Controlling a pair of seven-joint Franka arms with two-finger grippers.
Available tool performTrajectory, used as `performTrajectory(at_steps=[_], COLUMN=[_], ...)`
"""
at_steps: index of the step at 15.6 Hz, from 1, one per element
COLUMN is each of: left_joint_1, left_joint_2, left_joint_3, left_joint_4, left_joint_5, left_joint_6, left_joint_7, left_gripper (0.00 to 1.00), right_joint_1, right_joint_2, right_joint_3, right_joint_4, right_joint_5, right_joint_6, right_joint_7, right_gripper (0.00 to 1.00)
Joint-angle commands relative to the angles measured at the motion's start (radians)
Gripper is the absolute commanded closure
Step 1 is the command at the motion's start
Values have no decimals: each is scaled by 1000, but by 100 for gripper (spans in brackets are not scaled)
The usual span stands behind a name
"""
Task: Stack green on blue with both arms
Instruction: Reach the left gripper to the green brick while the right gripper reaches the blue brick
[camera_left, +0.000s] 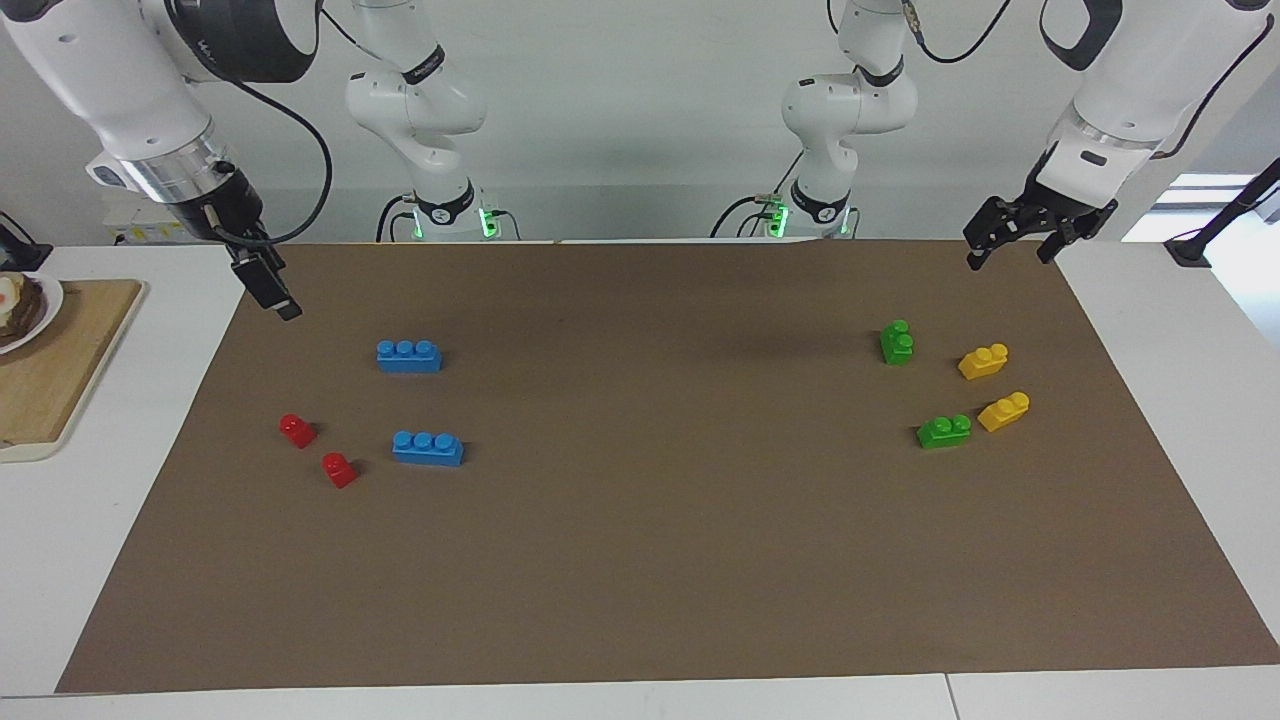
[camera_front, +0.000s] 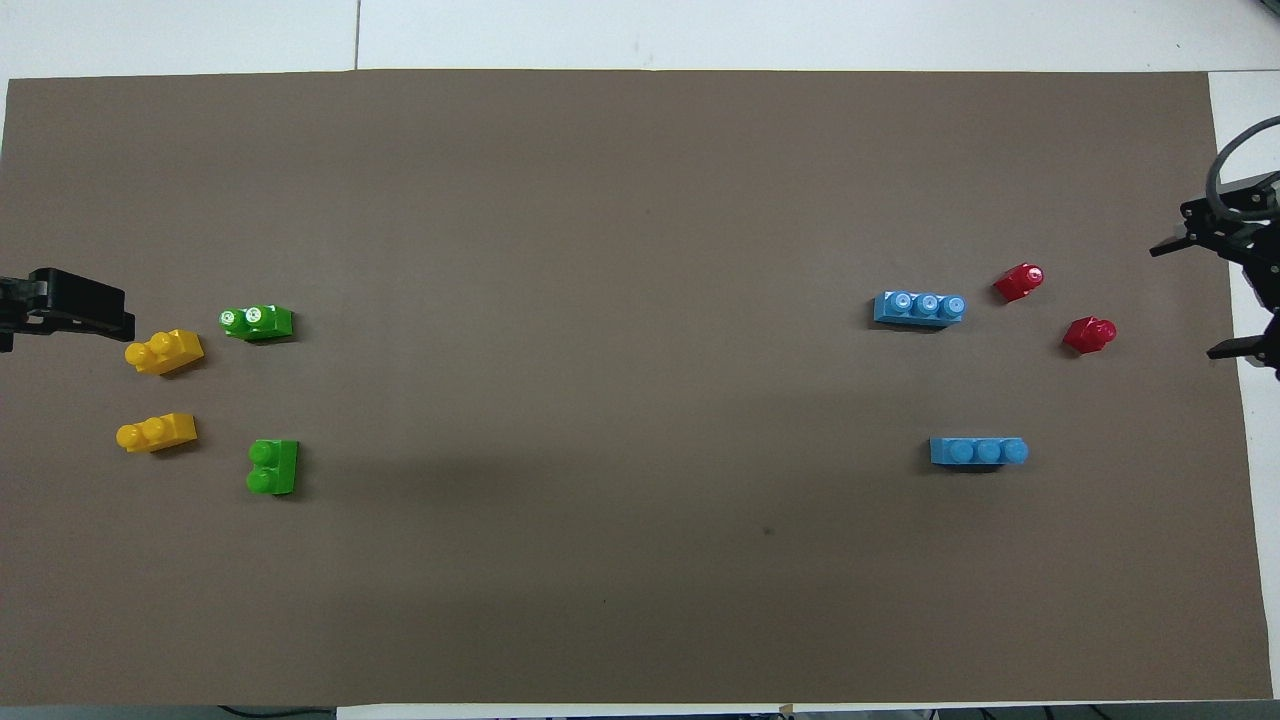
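Observation:
Two green two-stud bricks lie on the brown mat toward the left arm's end: one (camera_left: 897, 342) (camera_front: 272, 467) nearer the robots, one (camera_left: 944, 431) (camera_front: 256, 321) farther. Two blue three-stud bricks lie toward the right arm's end: one (camera_left: 409, 355) (camera_front: 978, 451) nearer, one (camera_left: 428, 447) (camera_front: 919, 307) farther. My left gripper (camera_left: 1008, 262) (camera_front: 115, 318) hangs open and empty over the mat's edge at its own end, apart from the bricks. My right gripper (camera_left: 288, 312) (camera_front: 1185, 300) hangs open and empty over the mat's edge at its end.
Two yellow bricks (camera_left: 983, 361) (camera_left: 1004, 411) lie beside the green ones, toward the mat's edge. Two red one-stud bricks (camera_left: 297, 429) (camera_left: 339, 469) lie beside the blue ones. A wooden board (camera_left: 60, 370) with a plate sits off the mat at the right arm's end.

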Motion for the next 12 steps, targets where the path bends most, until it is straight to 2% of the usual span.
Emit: performTrajectory(at_steps=[1,4,6,9,12], left_joint_1=[-28,-28,-28,-22,-17], left_joint_2=[-40,-86,-121,-127,-141], left_joint_3=[8,9,9,9,8], left_joint_4=[-111,-250,-336,-401,-487], left_joint_5=[-1,0,0,0,0], left_joint_6=[71,181,218,263,309], left_joint_7=[1,3,0,3,2], left_gripper=[0,0,0,0,0], right_joint_1=[-47,-90,-101,-99,-93], right_joint_2=[60,130,163,206,246], right_joint_3=[3,0,0,0,0], right_joint_4=[3,11,10,2,-9], right_joint_5=[122,237,269,309,355], right_joint_6=[4,10,14,30,106], right_joint_7=[135,152,174,195,266], right_gripper=[4,4,4,4,4])
